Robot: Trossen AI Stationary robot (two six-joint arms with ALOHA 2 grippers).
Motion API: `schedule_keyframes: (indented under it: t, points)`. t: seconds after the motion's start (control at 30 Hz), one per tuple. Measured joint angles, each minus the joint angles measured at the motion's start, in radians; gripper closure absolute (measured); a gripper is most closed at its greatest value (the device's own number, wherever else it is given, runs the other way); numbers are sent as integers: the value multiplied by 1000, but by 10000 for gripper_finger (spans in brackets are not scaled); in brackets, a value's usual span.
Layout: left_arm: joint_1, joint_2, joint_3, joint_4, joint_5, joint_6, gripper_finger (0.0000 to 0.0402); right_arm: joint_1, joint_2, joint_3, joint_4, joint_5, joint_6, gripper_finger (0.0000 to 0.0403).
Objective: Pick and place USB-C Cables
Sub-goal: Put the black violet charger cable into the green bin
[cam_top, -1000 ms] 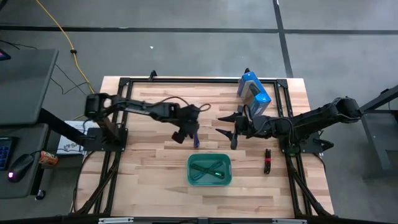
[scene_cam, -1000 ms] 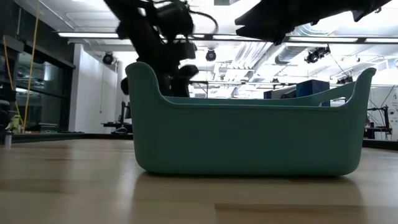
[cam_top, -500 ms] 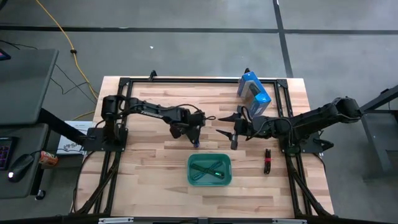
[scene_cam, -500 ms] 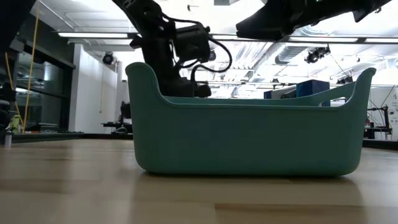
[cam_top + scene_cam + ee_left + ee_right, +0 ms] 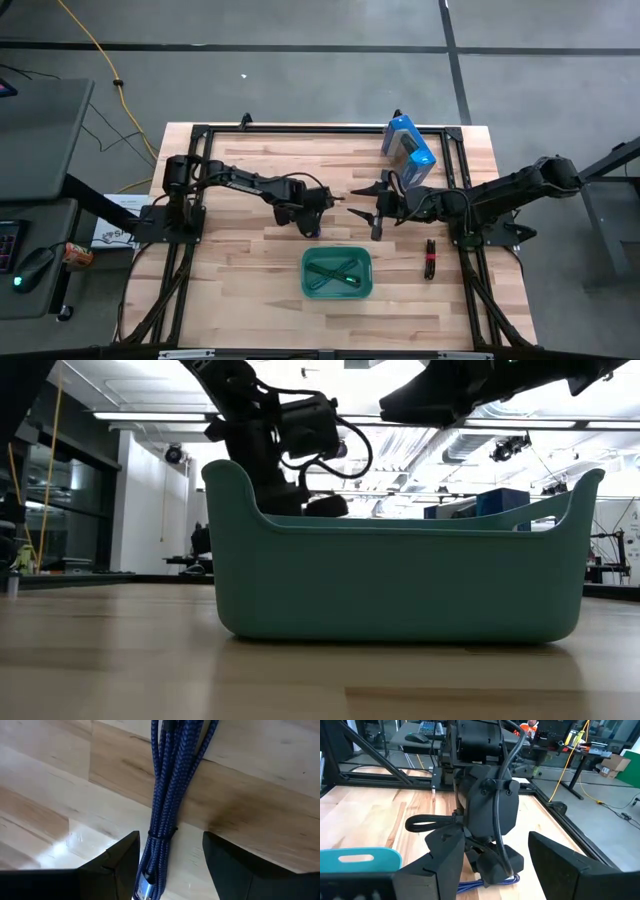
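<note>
The left gripper [image 5: 167, 865] is down over the purple-blue braided USB-C cable [image 5: 172, 795], which lies on the bare wooden table [image 5: 240, 260] just behind the teal tub [image 5: 337, 273]. Its fingers stand apart, one on each side of the bundle near the thin tie, not yet closed on it.

That cable looks light and limp. The braid should give a fair grip, but the loops will likely sag and splay if taken by one end. I'd say the tied waist, where the strands are pinched together, is the place to close on.

Two cables already lie in the tub, and the red-and-black cable [image 5: 430, 258] lies to the tub's right. The right gripper [image 5: 362, 200] hovers nearby, fingers spread and empty.
</note>
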Motion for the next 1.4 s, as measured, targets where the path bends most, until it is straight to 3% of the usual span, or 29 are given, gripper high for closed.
schedule_keyframes:
  t: [0.2, 0.43, 0.83, 1.17, 1.4]
  points:
    - [4, 28, 4, 12, 9, 42, 212, 0, 0, 0, 0, 0, 2, 190]
    - [9, 61, 7, -2, 6, 83, 256, 0, 0, 0, -3, -1, 18, 190]
    - [10, 61, 16, -5, 10, 54, 392, 0, 0, 0, -7, 0, 21, 190]
    - [10, 62, 27, -12, 3, 25, 398, 0, 0, 0, -7, 0, 21, 190]
    - [21, 0, 133, -85, -31, -154, 400, 0, 0, 0, -9, 0, 21, 190]
